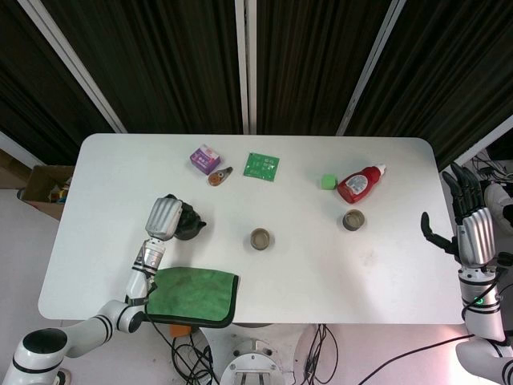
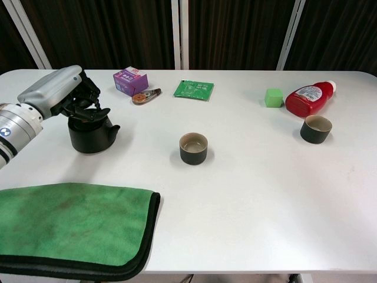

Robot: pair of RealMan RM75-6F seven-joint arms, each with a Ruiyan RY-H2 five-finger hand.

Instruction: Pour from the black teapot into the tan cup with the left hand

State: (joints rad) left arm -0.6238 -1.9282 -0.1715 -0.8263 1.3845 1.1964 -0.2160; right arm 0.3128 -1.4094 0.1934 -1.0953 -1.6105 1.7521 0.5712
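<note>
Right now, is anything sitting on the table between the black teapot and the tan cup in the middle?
Nothing visible does. The left hand grips the black teapot from above, and the stretch of white table to the tan cup is bare. The green cloth lies nearer the robot, off that line.

left hand [image 2: 62,94] curls downward, fingers closed in a grip; right hand [image 1: 470,227] upright at far right, fingers spread.

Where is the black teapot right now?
The black teapot stands on the table's left side in the chest view, under the left hand, left of the tan cup and behind the green cloth.
</note>
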